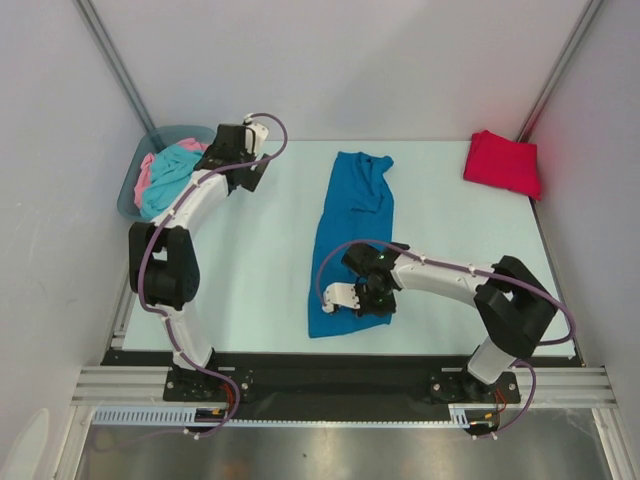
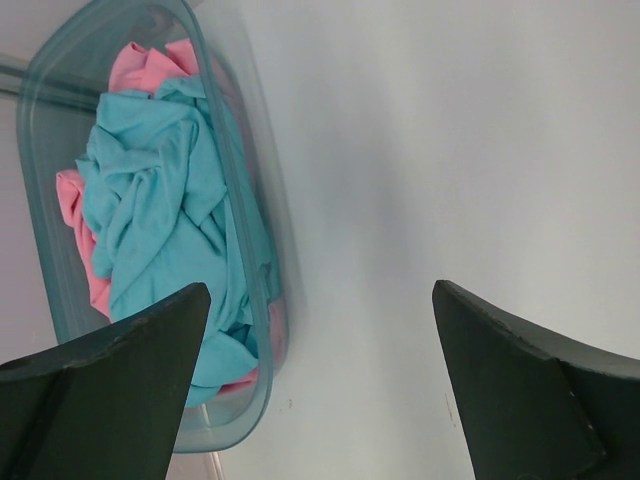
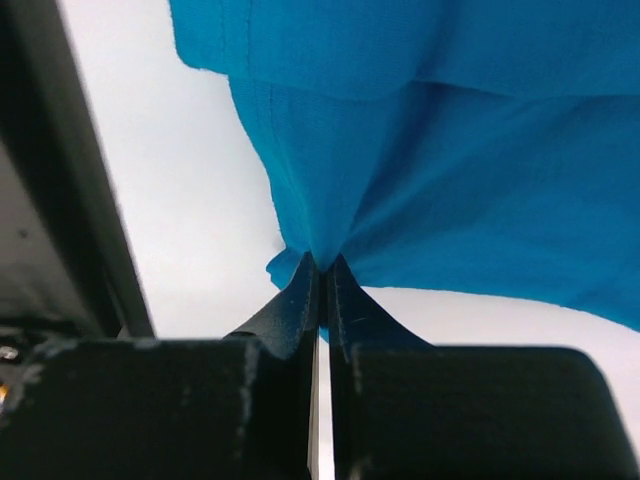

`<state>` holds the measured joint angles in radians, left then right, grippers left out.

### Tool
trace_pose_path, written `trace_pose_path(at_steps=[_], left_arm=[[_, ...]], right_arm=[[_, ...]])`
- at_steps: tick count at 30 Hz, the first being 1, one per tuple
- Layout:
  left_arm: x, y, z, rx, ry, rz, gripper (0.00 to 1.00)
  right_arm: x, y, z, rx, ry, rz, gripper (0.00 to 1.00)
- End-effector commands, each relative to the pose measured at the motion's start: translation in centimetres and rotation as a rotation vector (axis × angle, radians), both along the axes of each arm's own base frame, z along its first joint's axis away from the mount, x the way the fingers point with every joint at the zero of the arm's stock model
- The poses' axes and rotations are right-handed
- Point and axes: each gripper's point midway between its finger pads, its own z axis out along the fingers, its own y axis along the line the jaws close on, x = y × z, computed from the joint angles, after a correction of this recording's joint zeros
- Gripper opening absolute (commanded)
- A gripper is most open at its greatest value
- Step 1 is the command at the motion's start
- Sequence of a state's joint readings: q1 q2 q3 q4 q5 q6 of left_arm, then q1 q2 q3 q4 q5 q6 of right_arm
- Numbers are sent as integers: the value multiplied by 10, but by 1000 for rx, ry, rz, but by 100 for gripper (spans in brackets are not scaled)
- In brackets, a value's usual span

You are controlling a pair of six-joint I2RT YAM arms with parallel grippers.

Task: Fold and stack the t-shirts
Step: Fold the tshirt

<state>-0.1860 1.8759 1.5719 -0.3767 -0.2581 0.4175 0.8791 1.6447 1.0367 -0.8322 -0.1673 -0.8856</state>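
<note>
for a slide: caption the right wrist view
Right gripper shut on the edge of the blue shirt, pale table behind.

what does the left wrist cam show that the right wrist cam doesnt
Only the left wrist view: the grey-blue bin holding a crumpled turquoise shirt over a pink shirt, framed by the open left end effector. Only the right wrist view: the right end effector shut on an edge of the blue shirt. Both: the pale table.
</note>
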Motion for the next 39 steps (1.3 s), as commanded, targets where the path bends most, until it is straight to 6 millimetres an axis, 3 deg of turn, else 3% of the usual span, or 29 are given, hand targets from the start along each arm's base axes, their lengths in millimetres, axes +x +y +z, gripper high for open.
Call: trace_pose_path(at_steps=[1, 5, 15, 16, 17, 18, 21, 23, 26, 28, 29, 31, 33, 34, 36, 37, 39], left_arm=[[15, -5, 41, 0, -105, -18, 100], [21, -6, 45, 9, -115, -26, 100], [23, -13, 49, 12, -124, -40, 100], [23, -12, 49, 14, -124, -40, 100], [23, -13, 50, 15, -125, -42, 100], [23, -13, 49, 15, -125, -40, 100], [22, -15, 49, 15, -124, -41, 100], [22, -15, 48, 15, -122, -40, 100], [20, -20, 45, 13, -112, -55, 100], [17, -27, 40, 11, -99, -85, 100], [16, -32, 39, 16, -96, -115, 100], [9, -44, 24, 57, -61, -187, 100], [6, -60, 21, 97, -76, -251, 100], [-1, -63, 6, 151, -46, -302, 100], [-1, -78, 1, 199, -71, -369, 100], [-5, -81, -11, 252, -54, -416, 100], [-1, -93, -12, 284, -94, -463, 100]], right_arm=[[-21, -22, 8, -42, 60, 34, 0], [-37, -37, 9, -89, 105, 54, 0], [-50, -51, 4, -156, 152, 65, 2], [-49, -51, 4, -159, 148, 66, 8], [-48, -51, 4, -159, 146, 66, 20], [-47, -51, 4, -158, 142, 65, 46], [-42, -48, 7, -150, 133, 48, 76], [-34, -42, 13, -116, 117, 24, 80], [13, -22, 34, 6, 11, -127, 85], [62, -5, 57, 100, -119, -255, 82], [92, -12, 65, 128, -176, -352, 81], [153, -9, 92, 205, -309, -489, 81], [205, -31, 98, 198, -417, -639, 81], [235, -31, 122, 251, -480, -687, 81], [269, -54, 133, 252, -554, -778, 82], [293, -61, 140, 247, -616, -819, 82], [319, -82, 146, 240, -682, -889, 84]])
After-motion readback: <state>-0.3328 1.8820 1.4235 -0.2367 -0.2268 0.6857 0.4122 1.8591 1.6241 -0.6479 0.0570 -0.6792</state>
